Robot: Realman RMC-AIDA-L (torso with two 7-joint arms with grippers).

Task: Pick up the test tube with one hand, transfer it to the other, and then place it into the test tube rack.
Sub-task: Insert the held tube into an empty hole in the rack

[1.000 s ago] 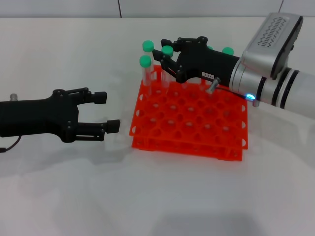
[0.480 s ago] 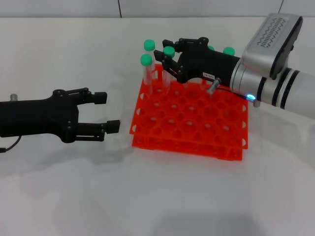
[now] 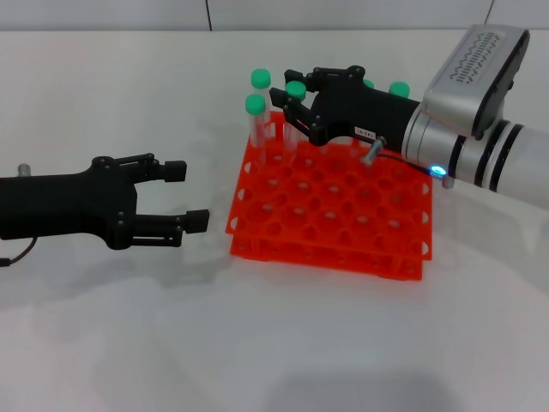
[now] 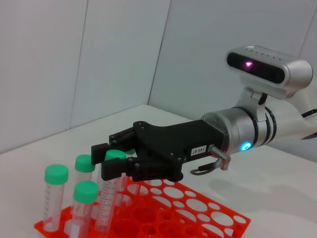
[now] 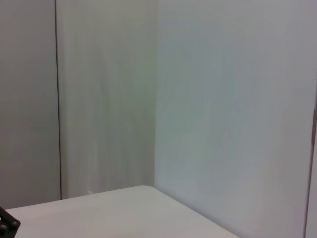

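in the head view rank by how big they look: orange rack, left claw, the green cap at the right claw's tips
1. test tube rack
2. left claw, nearer the camera, so its rank is unsure
3. green cap, held by the right claw

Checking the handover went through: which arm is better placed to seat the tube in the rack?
Right. The right gripper grips the test tube over the test tube rack; the left gripper sits open, empty, beside it.

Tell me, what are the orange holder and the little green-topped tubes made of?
The test tube rack looks like glossy moulded orange plastic: even colour, shiny hole rims. The test tube seems clear plastic, see-through with printed marks, though it could be glass. Its green cap looks matte plastic.
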